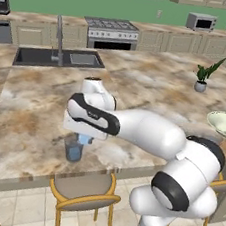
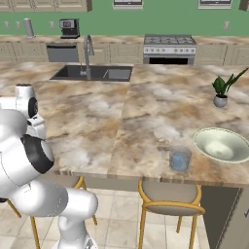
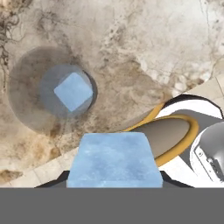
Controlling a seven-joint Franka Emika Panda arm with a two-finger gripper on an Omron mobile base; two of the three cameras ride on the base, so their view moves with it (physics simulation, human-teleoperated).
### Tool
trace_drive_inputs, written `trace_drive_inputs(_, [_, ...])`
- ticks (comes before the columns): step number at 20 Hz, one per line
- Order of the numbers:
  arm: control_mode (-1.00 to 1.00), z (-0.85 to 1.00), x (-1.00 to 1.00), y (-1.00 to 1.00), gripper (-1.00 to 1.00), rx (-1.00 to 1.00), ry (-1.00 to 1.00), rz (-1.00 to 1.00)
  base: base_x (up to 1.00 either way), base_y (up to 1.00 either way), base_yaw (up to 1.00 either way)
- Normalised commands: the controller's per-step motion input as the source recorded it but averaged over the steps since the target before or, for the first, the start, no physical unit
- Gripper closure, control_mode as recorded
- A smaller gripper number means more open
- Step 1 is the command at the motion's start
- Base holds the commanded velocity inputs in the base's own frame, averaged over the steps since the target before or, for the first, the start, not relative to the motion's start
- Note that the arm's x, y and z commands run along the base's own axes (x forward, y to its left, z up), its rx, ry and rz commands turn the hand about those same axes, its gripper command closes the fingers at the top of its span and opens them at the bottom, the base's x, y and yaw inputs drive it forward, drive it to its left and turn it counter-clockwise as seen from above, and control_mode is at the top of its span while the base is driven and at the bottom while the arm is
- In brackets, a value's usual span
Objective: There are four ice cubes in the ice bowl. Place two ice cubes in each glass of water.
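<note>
The ice cube (image 3: 113,159) gripped in the jaws should be centred over the near-left glass (image 3: 72,92) before release

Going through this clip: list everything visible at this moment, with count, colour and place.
held ice cube: one, light blue, between the gripper tips above the glass
ice cube in glass: one, light blue, inside the left glass
left glass: one, clear bluish, near counter edge under the hand
right glass: one, clear bluish, beside the bowl
ice bowl: one, cream-green, right on counter
plant: one, green in grey pot, behind the bowl
sink: one, dark, far side of the same counter
stools: yellow-framed, below counter
gripper: one, shut on the cube
</note>
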Motion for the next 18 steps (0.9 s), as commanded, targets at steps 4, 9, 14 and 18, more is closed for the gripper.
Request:
trace_drive_inputs(4, [-1.00,0.00,-0.02,0.06,1.00,-0.08,-0.01,0.04,0.00,0.00,0.00])
trace_drive_inputs(9, [-1.00,0.00,0.28,0.00,1.00,-0.15,0.00,0.00,0.00,0.00,0.00])
trace_drive_inputs(14, [-1.00,0.00,0.57,0.02,1.00,-0.04,0.00,0.00,0.00,0.00,0.00])
trace_drive_inputs(18, [-1.00,-0.01,0.52,0.09,1.00,0.00,0.00,0.00,0.00,0.00,0.00])
